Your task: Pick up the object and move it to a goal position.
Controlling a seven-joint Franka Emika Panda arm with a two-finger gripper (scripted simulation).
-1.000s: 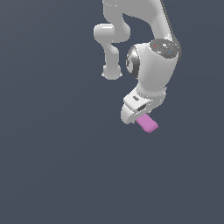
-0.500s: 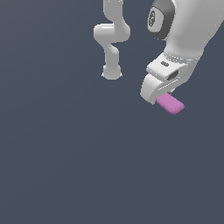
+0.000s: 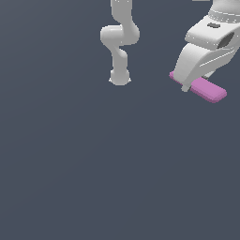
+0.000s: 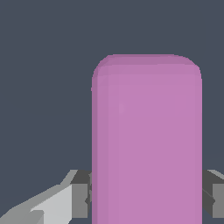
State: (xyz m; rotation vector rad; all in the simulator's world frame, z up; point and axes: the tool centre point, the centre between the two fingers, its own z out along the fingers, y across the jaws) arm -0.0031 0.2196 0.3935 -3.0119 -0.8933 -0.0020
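The object (image 3: 206, 89) is a flat pink block with rounded ends, held up in the air at the exterior view's upper right. My gripper (image 3: 191, 85) is shut on it, with most of the block sticking out toward the exterior view's right. In the wrist view the pink object (image 4: 146, 140) fills the middle of the picture, and a grey finger pad (image 4: 80, 194) presses on each of its long sides.
The arm's white base and lower links (image 3: 120, 42) stand at the top middle of the exterior view. A plain dark grey floor (image 3: 93, 164) lies all around and below.
The gripper has carried the pink object toward the exterior view's right and closer to the camera, so both look larger. The grip on the block is the same.
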